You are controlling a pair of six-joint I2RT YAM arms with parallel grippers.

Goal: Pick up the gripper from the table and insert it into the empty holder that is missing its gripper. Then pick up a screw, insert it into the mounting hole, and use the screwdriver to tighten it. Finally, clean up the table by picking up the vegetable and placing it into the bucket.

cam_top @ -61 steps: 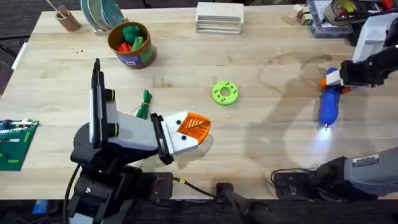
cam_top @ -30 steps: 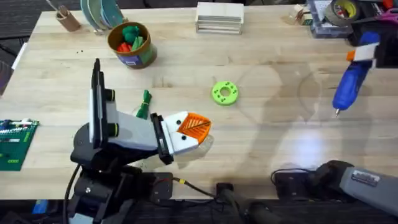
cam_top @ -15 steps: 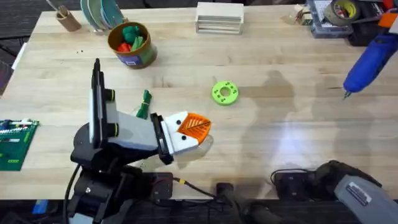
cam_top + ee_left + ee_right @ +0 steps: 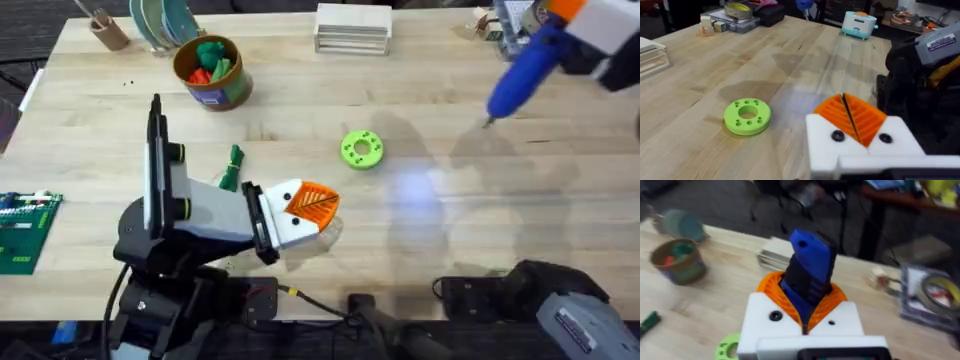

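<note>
Left claw [image 4: 847,117] closed, green disc [image 4: 747,116] near.

Even, bright light falls on the pale wooden table [image 4: 420,90] from above, with a soft whitish sheen near its middle and faint grey shadows to the right of it. In the overhead view the blue screwdriver [image 4: 520,70] is smeared by motion blur, and the dark arm base at the lower right is in focus. The right wrist view is blurred behind the sharp claw and screwdriver. The left wrist view is sharp on the green disc [image 4: 747,116]; its dim background goes soft.
</note>
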